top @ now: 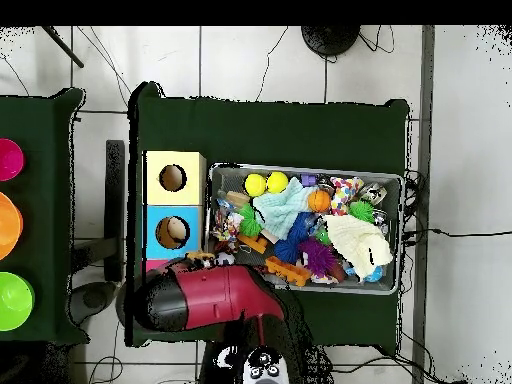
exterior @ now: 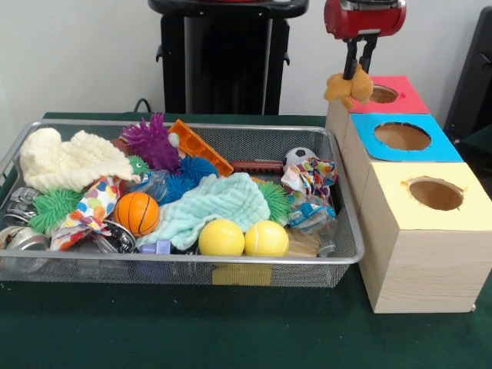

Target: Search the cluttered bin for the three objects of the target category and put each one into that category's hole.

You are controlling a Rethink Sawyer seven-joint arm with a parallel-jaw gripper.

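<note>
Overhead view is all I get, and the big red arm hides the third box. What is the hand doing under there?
Observer: The hand is shut on a tan soft toy, which dangles below it.
Operator: Has it gone in yet?
Observer: No. The toy hangs at the left edge of the red-topped box, beside its round hole, not inside it.
Operator: Is anything in that hole?
Observer: From the front view I see only its brown inside; the bottom is hidden.
</note>
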